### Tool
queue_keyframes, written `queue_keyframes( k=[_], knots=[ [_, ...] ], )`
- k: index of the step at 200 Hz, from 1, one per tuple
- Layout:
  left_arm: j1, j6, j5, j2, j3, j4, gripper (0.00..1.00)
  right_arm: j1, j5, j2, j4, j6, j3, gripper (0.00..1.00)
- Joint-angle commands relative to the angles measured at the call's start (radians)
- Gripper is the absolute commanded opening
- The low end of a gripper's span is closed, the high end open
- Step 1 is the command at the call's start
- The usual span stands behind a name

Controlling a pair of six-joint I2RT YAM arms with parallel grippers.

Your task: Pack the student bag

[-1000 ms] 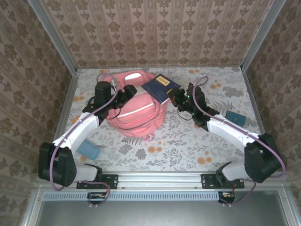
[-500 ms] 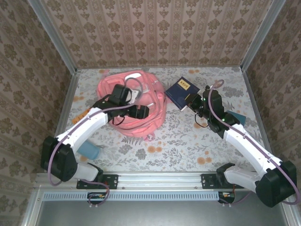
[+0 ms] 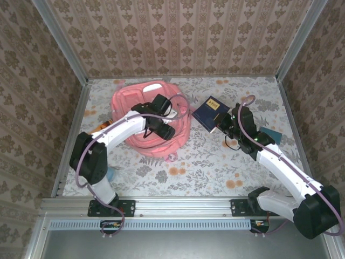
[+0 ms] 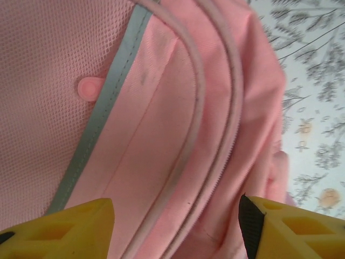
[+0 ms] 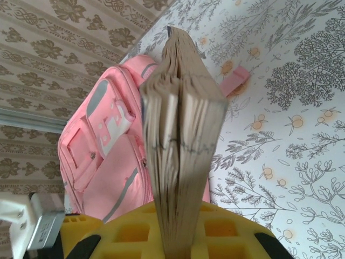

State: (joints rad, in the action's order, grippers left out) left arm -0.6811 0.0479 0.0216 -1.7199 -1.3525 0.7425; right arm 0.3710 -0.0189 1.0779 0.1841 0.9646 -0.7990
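Floral desk (image 3: 205,162). My left hand (image 4: 175,210) hangs spread over the student bag (image 3: 126,100); my right hand (image 3: 222,127) clamps the booklet (image 3: 209,110).

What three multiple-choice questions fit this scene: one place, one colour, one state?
1. Where is the booklet relative to the student bag? A on top of it; B to its right; C inside it.
2. What colour is the student bag? A pink; B green; C black.
3. How is the right gripper? A open, empty; B shut on the booklet; C gripping a strap.
Key: B, the top view shows it right of the bag; A, its fabric is pink; B, the pages sit clamped between its fingers.
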Motion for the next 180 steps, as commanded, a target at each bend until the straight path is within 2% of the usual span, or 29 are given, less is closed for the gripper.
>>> queue_keyframes(
  k=[1, 48, 73, 109, 142, 153, 180],
  knots=[
    [-0.004, 0.057, -0.068, -0.045, -0.063, 0.102, 0.64, -0.004, 0.003, -0.029, -0.029, 0.005, 0.010, 0.05],
    [-0.008, 0.068, -0.107, -0.133, -0.112, 0.131, 0.53, -0.004, 0.030, -0.018, -0.044, 0.026, 0.012, 0.05],
    [-0.009, 0.084, -0.115, -0.168, -0.129, 0.146, 0.55, -0.004, 0.037, -0.016, -0.044, 0.030, 0.010, 0.05],
    [-0.019, 0.089, -0.218, -0.221, -0.163, 0.153, 0.55, -0.001, 0.044, -0.013, -0.046, 0.040, 0.009, 0.05],
    [-0.044, 0.117, -0.284, -0.243, -0.174, 0.127, 0.50, 0.002, 0.044, -0.013, -0.043, 0.043, 0.008, 0.05],
    [-0.050, 0.118, -0.291, -0.245, -0.181, 0.126, 0.46, 0.003, 0.040, -0.019, -0.036, 0.041, 0.006, 0.05],
    [-0.070, 0.116, -0.349, -0.217, -0.183, 0.098, 0.26, 0.002, 0.005, -0.053, 0.008, 0.021, 0.002, 0.06]
  ],
)
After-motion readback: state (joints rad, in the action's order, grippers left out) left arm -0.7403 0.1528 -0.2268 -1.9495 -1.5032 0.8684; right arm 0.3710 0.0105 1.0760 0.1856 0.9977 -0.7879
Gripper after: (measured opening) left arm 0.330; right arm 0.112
